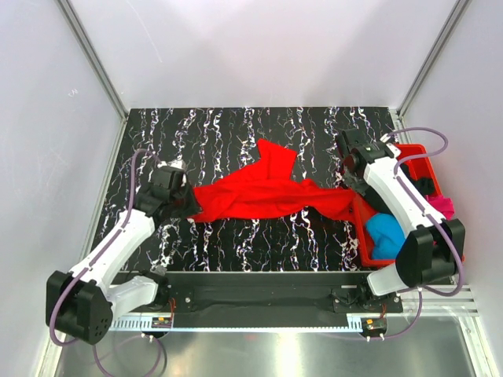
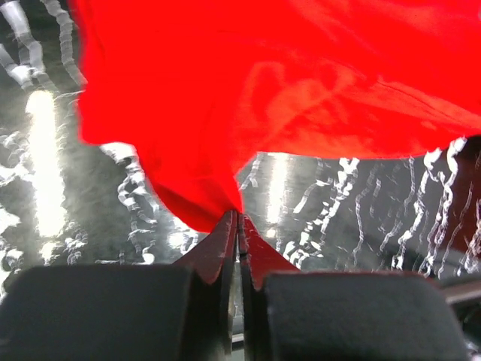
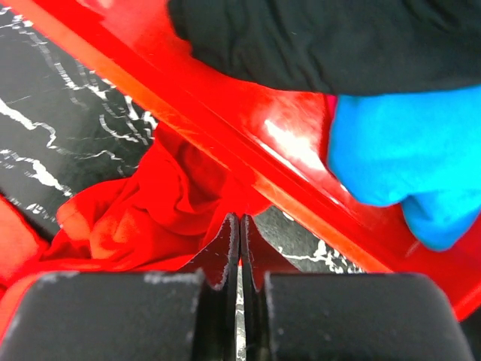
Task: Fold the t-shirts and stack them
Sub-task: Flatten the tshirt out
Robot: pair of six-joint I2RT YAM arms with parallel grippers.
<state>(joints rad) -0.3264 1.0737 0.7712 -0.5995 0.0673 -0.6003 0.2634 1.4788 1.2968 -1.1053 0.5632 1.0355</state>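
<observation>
Bright red soft cloth t-shirt (image 1: 259, 188) (image 2: 263, 90) (image 3: 128, 218) lies unfolded and rumpled across the middle of the table, drawn out in a long band from left to right. One lobe of it points up toward the far edge. Its right end reaches the wall of the bin.

Left hand (image 1: 187, 200) (image 2: 239, 214) sits at the shirt's left end. In the wrist view we see its fingers pressed together, pinching a point of red cloth at their tips. The rest of the shirt fans out above them, off the table there.

Right hand (image 1: 351, 169) (image 3: 239, 218) sits at the shirt's right end, just beside the bin's wall. Its fingers are likewise pressed together, and a bunched fold of red cloth meets their tips. We read this as a pinch on the shirt.

Rigid red plastic bin (image 1: 428, 151) (image 3: 225, 128) stands at the table's right edge, partly hidden under the right arm. Inside it we note a crumpled blue cloth t-shirt (image 1: 385, 234) (image 3: 406, 165) toward the near end. A black cloth t-shirt (image 1: 424, 186) (image 3: 323, 41) lies further back. A magenta-pink cloth t-shirt (image 1: 444, 206) sits against the right wall.

Black table with white marbled veining (image 1: 236, 129) carries all of it.
</observation>
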